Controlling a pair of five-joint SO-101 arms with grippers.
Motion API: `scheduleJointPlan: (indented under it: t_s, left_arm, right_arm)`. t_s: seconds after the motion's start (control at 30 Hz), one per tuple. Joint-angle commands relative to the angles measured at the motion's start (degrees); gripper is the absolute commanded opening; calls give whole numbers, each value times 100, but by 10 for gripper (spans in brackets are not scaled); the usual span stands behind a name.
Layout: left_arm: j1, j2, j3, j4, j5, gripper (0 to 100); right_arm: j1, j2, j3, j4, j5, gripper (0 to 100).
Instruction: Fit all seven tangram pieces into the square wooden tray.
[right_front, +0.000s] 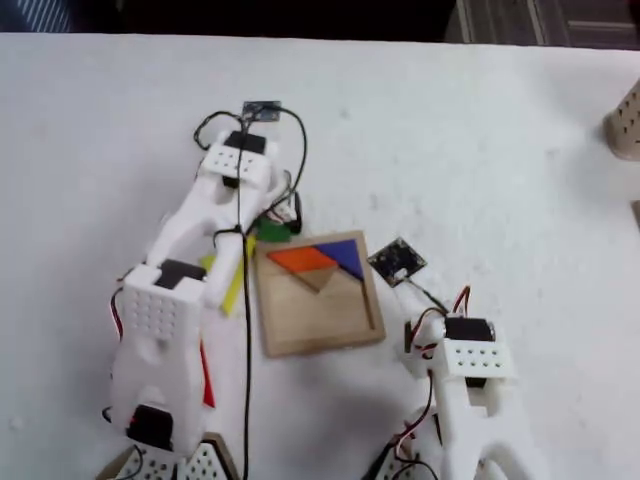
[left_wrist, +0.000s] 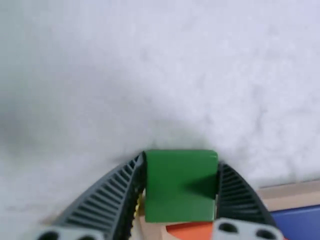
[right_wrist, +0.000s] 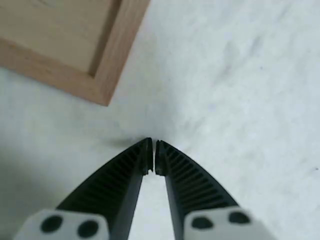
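L gripper (left_wrist: 181, 160) clamps green piece (left_wrist: 180, 187) at tray's (right_front: 320, 345) far-left corner. Orange pc (right_front: 300, 260) & blue pc (right_front: 345, 255) sit along the far side, so free space lies near/right of it. R gripper (right_wrist: 152, 150) is pinched closed, empty, by the near-right corner.

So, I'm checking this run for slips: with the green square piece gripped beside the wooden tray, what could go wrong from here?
The left gripper clamps the green square piece close to the square wooden tray's rim. Lowered there, it might catch the rim or land on the orange parallelogram. The yellow piece lies under that arm and could get swept.
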Motion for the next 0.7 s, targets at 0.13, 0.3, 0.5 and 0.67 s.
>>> scheduleJointPlan:
  t_s: [0.13, 0.3, 0.5, 0.67]
  left_arm:
    - [541, -796, -141, 589, -53, 37]
    - [760, -1455, 730, 211, -62, 37]
    - [1112, -2387, 2127, -325, -62, 39]
    - [1332, -3011, 3270, -1099, -545, 42]
  right_arm:
    - [-48, -92, -18, -75, 70, 18]
    - [-48, -92, -18, -75, 70, 18]
    - [-48, -92, -18, -75, 70, 18]
    - [-48, -92, -18, -75, 70, 18]
